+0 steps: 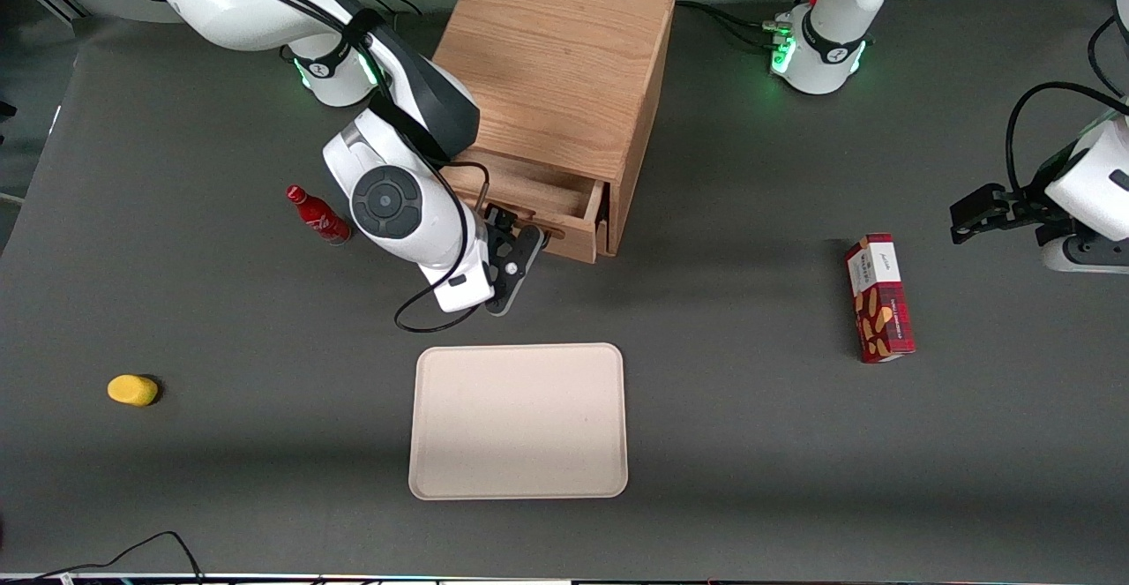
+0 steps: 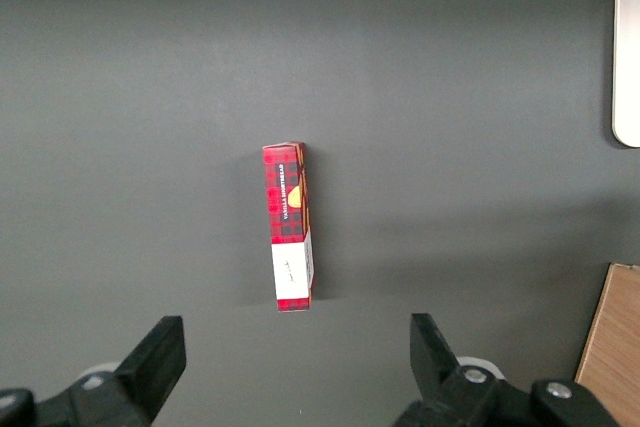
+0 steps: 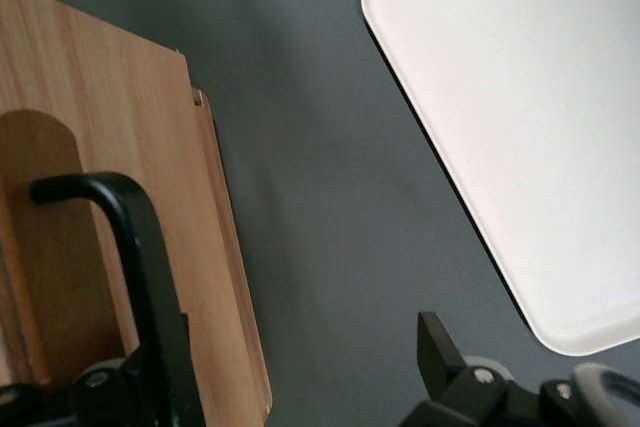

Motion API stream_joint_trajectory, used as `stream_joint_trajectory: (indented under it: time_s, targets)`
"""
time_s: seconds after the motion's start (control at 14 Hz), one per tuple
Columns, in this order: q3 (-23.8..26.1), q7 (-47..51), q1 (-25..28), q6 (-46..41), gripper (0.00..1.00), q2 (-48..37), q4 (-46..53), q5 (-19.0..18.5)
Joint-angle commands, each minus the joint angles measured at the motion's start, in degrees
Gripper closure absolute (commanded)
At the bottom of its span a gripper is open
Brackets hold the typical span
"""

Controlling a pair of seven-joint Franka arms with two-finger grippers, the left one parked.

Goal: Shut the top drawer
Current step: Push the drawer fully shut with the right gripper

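The top drawer [image 1: 538, 201] is a shallow box of light oak with a visible grain, and it's pulled partway out of the cabinet [image 1: 556, 73], sticking out toward the front camera. The cabinet itself is one chunky oak cube with a flat top, sitting near the middle of the desk's edge farthest from the front camera. In the right wrist view you get the drawer front [image 3: 130, 247] up close: smooth pale wood with a rounded corner.

The gripper [image 1: 512, 258] is right at the drawer front, black fingers spread apart, one finger [image 3: 140, 277] lying against the wood and the other out over bare tabletop. It's not pinching anything.

Closer to the front camera than the drawer there's one tray [image 1: 519, 422], cream coloured, matte, a rounded rectangle with a low raised rim, flat on the desk near the middle of the near edge. The desk [image 1: 750, 444] is a dark grey matte surface.

Small stuff, one of each: a glossy red bottle [image 1: 317, 214] with a red cap, lying tilted beside the working arm; a little yellow rounded lump [image 1: 132, 389] toward the working arm's end, near the corner closest to the front camera; and a long red plaid cardboard box [image 1: 879, 298] with a white label, lying flat toward the parked arm's end.
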Motion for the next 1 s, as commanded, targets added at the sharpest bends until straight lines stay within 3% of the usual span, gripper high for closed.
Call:
stream_joint_trajectory:
  time_s: [0.0,0.29,0.43,0.93]
  targets:
    - [1.5,1.6,-1.3,-0.6,0.0,-2.3,-4.0,-1.9]
    - [2.5,2.9,-1.6,-1.0,0.0,-2.8,-5.4,-2.3]
    - [4.8,5.0,-2.5,-1.0,0.0,-2.9,-5.9,-4.4]
    - [6.6,6.2,-2.8,-1.0,0.0,-3.8,-7.9,-4.5]
